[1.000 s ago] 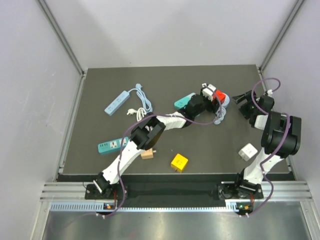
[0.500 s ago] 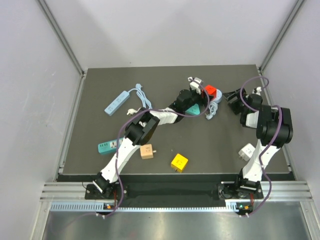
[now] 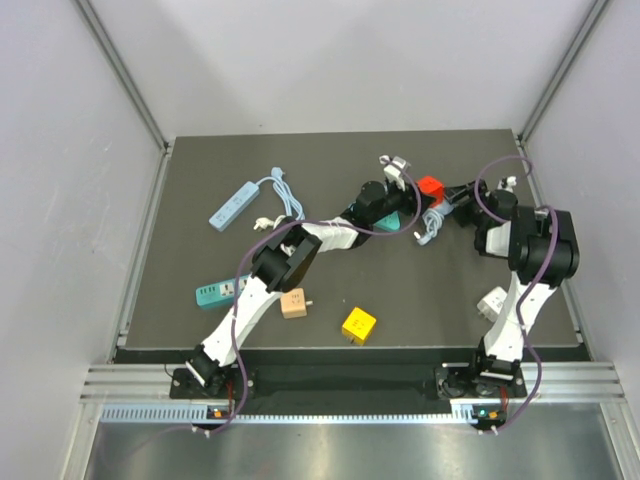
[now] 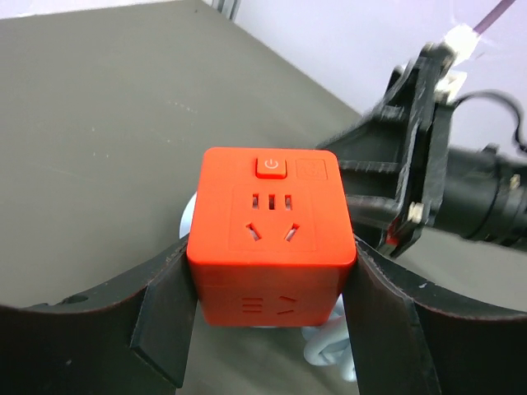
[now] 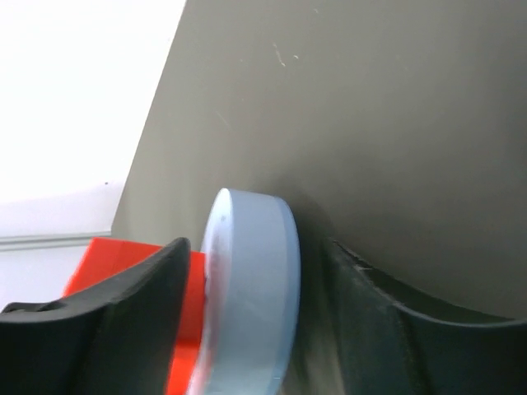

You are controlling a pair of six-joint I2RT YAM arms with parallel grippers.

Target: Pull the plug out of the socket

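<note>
The red cube socket (image 3: 430, 186) is held just above the table by my left gripper (image 3: 424, 184), which is shut on its two sides. In the left wrist view the socket (image 4: 272, 239) shows its power button and holes between the black fingers (image 4: 165, 329). A pale blue round plug (image 5: 247, 288) sits in the socket's (image 5: 123, 271) far face, and its pale cord (image 3: 428, 222) hangs to the table. My right gripper (image 3: 452, 195) is open, its jaws straddling the plug (image 5: 255, 247), with a narrow gap on one side.
A teal power strip (image 3: 388, 208) lies under the left arm. A white-blue power strip (image 3: 233, 203) with its cord is at the back left. Another teal strip (image 3: 225, 292), a tan cube (image 3: 294, 303), a yellow cube (image 3: 358, 324) and a white adapter (image 3: 494, 303) lie nearer the front.
My right gripper has moved left up to the socket and now straddles the plug. My left gripper shifted the red socket left, then slightly back right.
</note>
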